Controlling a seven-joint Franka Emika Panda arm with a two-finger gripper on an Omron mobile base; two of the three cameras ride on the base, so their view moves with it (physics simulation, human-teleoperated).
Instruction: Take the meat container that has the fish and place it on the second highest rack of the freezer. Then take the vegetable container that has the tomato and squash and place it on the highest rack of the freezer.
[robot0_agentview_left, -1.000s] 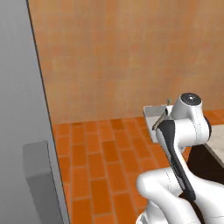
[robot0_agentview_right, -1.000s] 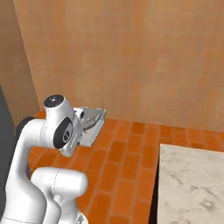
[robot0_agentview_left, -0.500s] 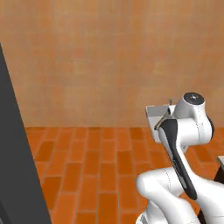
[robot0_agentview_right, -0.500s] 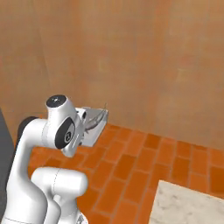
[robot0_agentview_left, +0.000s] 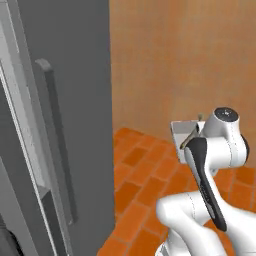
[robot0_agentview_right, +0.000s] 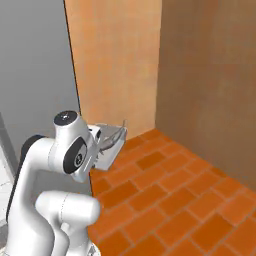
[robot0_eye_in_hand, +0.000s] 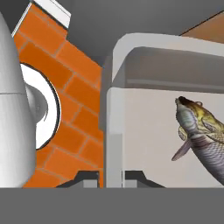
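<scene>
1. The claw (robot0_eye_in_hand: 111, 177) is clamped narrow on the rim of the meat container (robot0_eye_in_hand: 144, 131).
2. The fish (robot0_eye_in_hand: 203, 135) lies inside it, held beside the freezer (robot0_agentview_left: 65, 100), above the brick floor (robot0_agentview_right: 170, 200).

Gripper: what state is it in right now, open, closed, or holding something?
Gripper: closed on the rim of the meat container, with the fish lying inside it.

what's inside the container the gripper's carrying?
The fish lies on the pale floor of the meat container, clamped at its rim by the gripper. Its tail runs out of frame; nothing else shows inside.
</scene>
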